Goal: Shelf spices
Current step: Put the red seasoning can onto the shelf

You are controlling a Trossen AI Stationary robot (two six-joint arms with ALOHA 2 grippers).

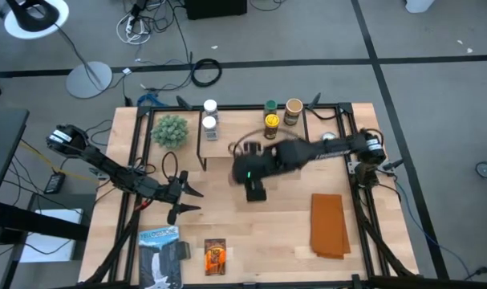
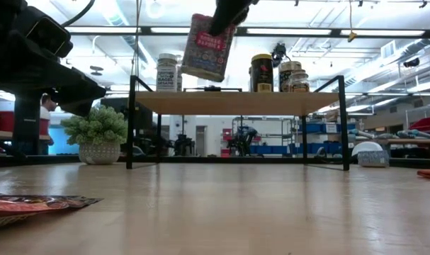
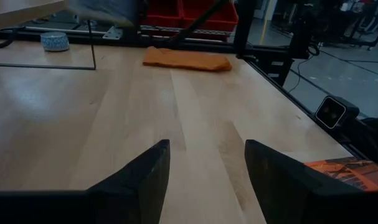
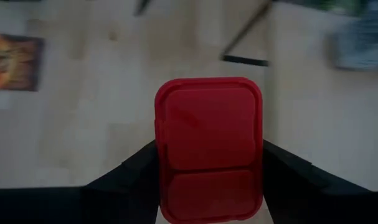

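The red box (image 4: 208, 146) hangs in the air above the bench (image 1: 267, 229), near the shelf (image 2: 236, 103) front, pinched between the right gripper's (image 4: 208, 186) jaws. On the shelf top stand jars (image 1: 271, 123) toward one o'clock from the box. An orange-brown packet (image 1: 215, 255) lies at seven o'clock. The left gripper (image 1: 179, 197) waits at nine o'clock, jaws spread and holding nothing.

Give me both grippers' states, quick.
Left gripper: open, holding nothing, low over the table.
Right gripper: shut on the red box, lifted in the air.
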